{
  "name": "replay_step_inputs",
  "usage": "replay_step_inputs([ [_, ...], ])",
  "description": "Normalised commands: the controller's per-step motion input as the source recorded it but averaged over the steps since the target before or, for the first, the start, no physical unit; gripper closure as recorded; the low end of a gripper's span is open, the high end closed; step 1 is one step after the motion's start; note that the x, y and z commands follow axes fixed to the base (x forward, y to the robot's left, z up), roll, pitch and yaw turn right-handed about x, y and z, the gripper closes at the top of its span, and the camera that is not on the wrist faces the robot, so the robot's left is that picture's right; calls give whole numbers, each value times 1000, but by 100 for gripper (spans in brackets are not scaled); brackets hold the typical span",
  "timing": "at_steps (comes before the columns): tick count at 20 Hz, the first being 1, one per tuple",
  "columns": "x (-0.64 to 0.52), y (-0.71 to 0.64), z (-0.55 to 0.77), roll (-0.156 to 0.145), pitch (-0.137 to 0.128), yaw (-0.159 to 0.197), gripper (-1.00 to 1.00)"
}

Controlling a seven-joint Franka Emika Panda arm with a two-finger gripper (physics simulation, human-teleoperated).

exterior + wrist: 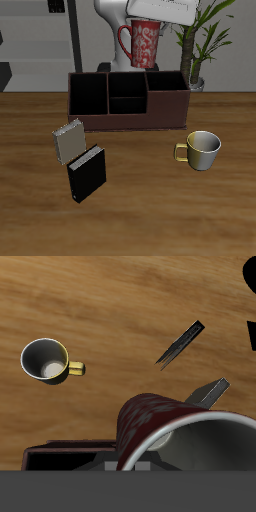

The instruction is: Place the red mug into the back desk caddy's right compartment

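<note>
We see the red mug [142, 42] held up in the air by the gripper [152, 14], above the back desk caddy [128, 100]. All caddy compartments look empty, also the right compartment [89, 96]. The yellowish mug [200, 149] stands apart on the table [150, 210].

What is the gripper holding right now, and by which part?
The red mug, lifted above the back desk caddy; the gripper holds it at the rim, exact contact partly hidden.

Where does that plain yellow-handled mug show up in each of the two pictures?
Exterior view: the yellowish mug stands on the table, nearer the front edge than the caddy.
Wrist view: the same mug is seen from above, alone on bare wood.
Shared landmark: the red mug at the tool.
</note>
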Motion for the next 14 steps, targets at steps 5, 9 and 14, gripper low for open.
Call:
replay_step_inputs([
  [5, -281, 115, -85, 1, -10, -12, 100],
  [9, -213, 72, -90, -12, 5, -36, 100],
  [14, -231, 92, -64, -37, -9, -33, 100],
])
